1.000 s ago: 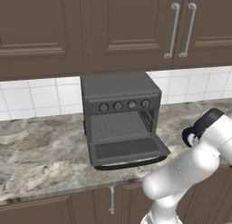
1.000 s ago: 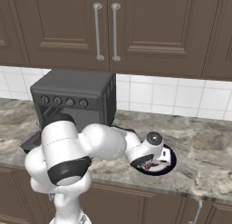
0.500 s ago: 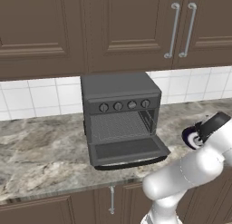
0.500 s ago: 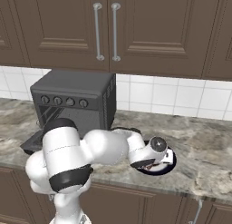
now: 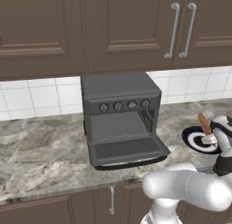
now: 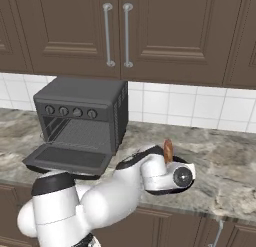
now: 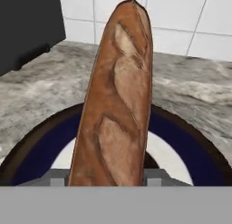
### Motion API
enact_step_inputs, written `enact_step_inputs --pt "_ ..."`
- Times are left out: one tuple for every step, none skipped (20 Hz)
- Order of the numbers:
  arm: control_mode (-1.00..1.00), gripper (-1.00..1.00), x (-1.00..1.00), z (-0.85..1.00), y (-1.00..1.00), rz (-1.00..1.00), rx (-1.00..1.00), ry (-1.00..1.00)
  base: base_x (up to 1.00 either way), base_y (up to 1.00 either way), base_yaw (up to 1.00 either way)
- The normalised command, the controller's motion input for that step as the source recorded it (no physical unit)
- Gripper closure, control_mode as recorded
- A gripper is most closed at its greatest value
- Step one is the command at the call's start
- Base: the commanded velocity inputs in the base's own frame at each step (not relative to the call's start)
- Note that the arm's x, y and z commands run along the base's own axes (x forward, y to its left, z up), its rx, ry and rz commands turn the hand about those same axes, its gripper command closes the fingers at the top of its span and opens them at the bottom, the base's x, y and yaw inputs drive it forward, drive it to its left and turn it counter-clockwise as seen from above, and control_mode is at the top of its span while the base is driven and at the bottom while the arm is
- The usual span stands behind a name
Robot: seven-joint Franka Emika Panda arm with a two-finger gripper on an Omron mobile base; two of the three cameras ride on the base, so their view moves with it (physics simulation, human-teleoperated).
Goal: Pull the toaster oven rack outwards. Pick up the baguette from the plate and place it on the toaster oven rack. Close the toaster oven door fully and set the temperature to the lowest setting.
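My gripper is shut on the baguette, an orange-brown loaf that rises steeply between the fingertips. Right under it lies the dark blue plate with its white ring. From the left base the baguette sticks up from the gripper over the plate, to the right of the toaster oven. The oven door hangs open and flat, with the wire rack in the cavity. The right base view shows the baguette, the oven and its door.
Four small knobs run across the oven front. Brown wall cabinets with bar handles hang above the white tile backsplash. Marble counter stretches left of the oven, and its front edge lies just below the open door.
The jaws have narrowed onto the baguette and its far end now tilts up off the plate. The hand has shifted a little right and down in the left base view. The oven is unchanged.
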Motion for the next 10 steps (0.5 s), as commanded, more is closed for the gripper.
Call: enact_step_inputs --pt "-1.00 1.00 -0.20 0.62 0.09 0.20 -0.29 -0.22 0.00 0.00 0.00" --pt "-1.00 1.00 -0.19 0.59 0.16 0.20 -0.33 -0.21 0.00 0.00 0.00" --pt "-1.00 1.00 -0.23 0.52 0.25 0.18 -0.36 -0.21 0.00 0.00 0.00" --pt "-1.00 1.00 -0.25 0.48 0.32 0.17 -0.39 -0.20 0.00 0.00 0.00" --pt "-1.00 1.00 -0.26 0.46 0.39 0.17 -0.42 -0.21 0.00 0.00 0.00" --pt "-1.00 1.00 -0.25 0.44 0.47 0.16 -0.45 -0.20 0.00 0.00 0.00" --pt "-1.00 1.00 -0.26 0.43 0.50 0.16 -0.47 -0.22 0.00 0.00 0.00" --pt "-1.00 1.00 -0.24 0.41 0.50 0.15 -0.45 -0.23 0.00 0.00 0.00" --pt "-1.00 1.00 -0.25 0.37 0.55 0.16 -0.49 -0.22 0.00 0.00 0.00" --pt "-1.00 1.00 -0.21 0.32 0.55 0.15 -0.48 -0.20 0.00 0.00 0.00"
